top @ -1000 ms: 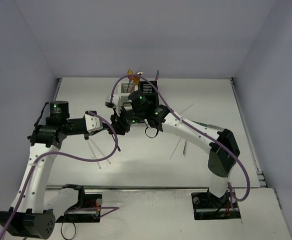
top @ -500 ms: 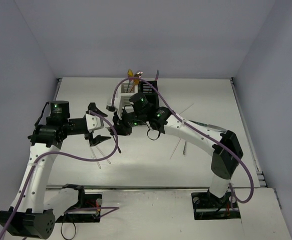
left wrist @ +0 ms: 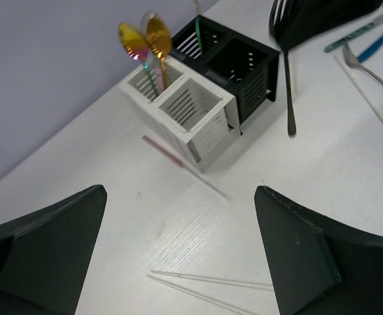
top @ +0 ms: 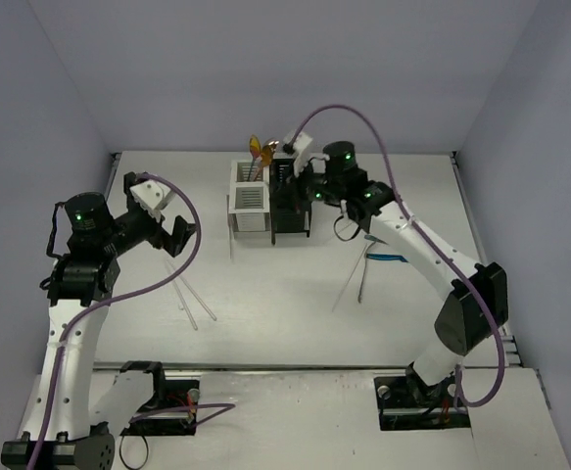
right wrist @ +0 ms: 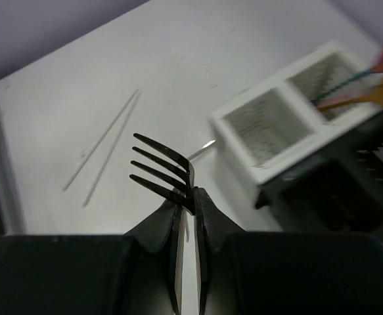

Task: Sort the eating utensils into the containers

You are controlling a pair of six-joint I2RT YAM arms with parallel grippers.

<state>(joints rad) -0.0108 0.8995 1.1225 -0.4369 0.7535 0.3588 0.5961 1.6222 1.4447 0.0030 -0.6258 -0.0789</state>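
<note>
The white caddy (left wrist: 207, 141) and black caddy (left wrist: 253, 82) stand joined ahead of the left gripper (left wrist: 179, 197), whose fingers are spread wide and empty; clear sticks (left wrist: 211, 283) lie low between those fingers; the right gripper (right wrist: 186, 203) pinches a dark fork (right wrist: 159, 169), tines beyond its fingertips, caddies to their right.

Table (top: 285, 328) open near side; right arm (top: 417, 245) crowds black caddy (top: 290, 219)

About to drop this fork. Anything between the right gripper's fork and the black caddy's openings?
Nothing visible does. The black fork hangs from the right gripper just beside the black caddy, with bare table between. The caddy's near compartment looks empty. Whether the handle tip clears the rim, I cannot tell.
</note>
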